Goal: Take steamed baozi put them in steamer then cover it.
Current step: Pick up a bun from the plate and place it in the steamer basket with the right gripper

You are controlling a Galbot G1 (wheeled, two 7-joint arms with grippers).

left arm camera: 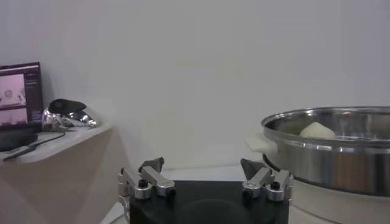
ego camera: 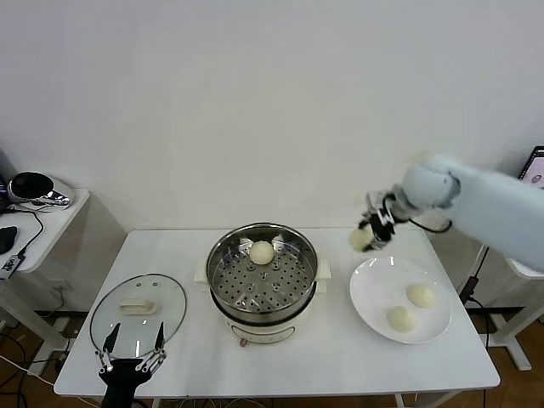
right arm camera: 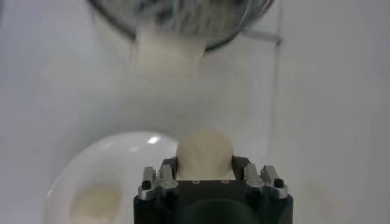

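The steamer (ego camera: pixel 263 276) stands mid-table with one baozi (ego camera: pixel 262 252) on its perforated tray; it also shows in the left wrist view (left arm camera: pixel 329 152) and the right wrist view (right arm camera: pixel 177 18). My right gripper (ego camera: pixel 367 235) is shut on a baozi (right arm camera: pixel 205 152), held in the air above the far edge of the white plate (ego camera: pixel 374 293), right of the steamer. Two more baozi (ego camera: pixel 421 295) (ego camera: pixel 400 319) lie on the plate. The glass cover (ego camera: pixel 140 308) lies flat on the table at front left. My left gripper (ego camera: pixel 133 355) is open and empty at the cover's near edge.
A side table (ego camera: pixel 42 223) with a black and silver device (ego camera: pixel 34 189) stands at the far left. A screen edge (ego camera: pixel 535 166) shows at the far right. The table's front edge runs close below the cover and plate.
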